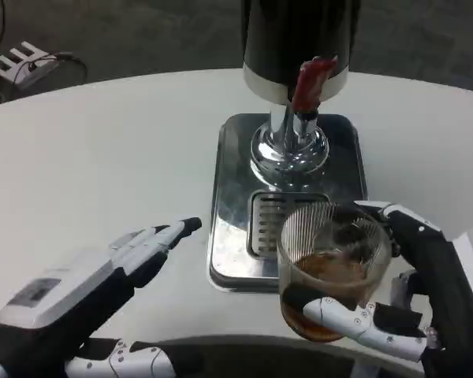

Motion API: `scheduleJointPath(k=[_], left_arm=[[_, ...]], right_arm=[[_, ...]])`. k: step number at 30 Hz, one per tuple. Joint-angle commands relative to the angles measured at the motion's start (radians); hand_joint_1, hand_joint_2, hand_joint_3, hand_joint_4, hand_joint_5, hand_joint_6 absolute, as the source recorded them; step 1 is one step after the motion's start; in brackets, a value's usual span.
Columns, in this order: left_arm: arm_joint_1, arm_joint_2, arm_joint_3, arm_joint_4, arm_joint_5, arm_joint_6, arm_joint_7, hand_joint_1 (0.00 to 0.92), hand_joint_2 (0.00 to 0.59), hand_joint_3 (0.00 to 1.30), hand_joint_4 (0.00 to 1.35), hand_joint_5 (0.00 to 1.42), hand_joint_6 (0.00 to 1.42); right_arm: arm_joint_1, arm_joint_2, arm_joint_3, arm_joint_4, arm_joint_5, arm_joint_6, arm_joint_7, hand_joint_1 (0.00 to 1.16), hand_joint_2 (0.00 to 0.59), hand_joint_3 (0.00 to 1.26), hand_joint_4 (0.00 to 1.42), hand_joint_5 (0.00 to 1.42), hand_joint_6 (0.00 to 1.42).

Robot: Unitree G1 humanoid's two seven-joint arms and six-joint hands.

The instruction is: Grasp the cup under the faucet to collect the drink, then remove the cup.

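Observation:
A clear ribbed cup with brown drink in its bottom is held by my right hand, whose fingers wrap its far side and near base. The cup hangs in front of the drip grate, nearer to me than the faucet. The dispenser is a dark body on a chrome pedestal, with a red tap lever over the metal tray. My left hand is held open above the table to the left of the tray, fingers stretched toward it, holding nothing.
The white round table stretches left and behind the dispenser. A white power strip with cables lies on the dark floor at the far left. The table's front edge runs just under my hands.

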Motion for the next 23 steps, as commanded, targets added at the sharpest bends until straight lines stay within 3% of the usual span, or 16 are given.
scheduleJointPath(k=[1,23], left_arm=[[0.008,0.004,-0.002,-0.008,-0.01,0.01,0.004,0.0,0.037,0.0,0.0,0.0,0.0],[0.021,0.021,-0.03,-0.01,-0.018,-0.028,-0.013,0.0,0.042,0.0,0.0,0.0,0.0]], right_arm=[[0.027,0.002,0.019,-0.05,-0.008,-0.029,0.0,0.94,0.165,0.85,0.99,1.16,1.35],[0.045,0.001,0.014,-0.055,-0.008,-0.026,0.009,0.94,0.165,0.86,0.99,1.17,1.35]])
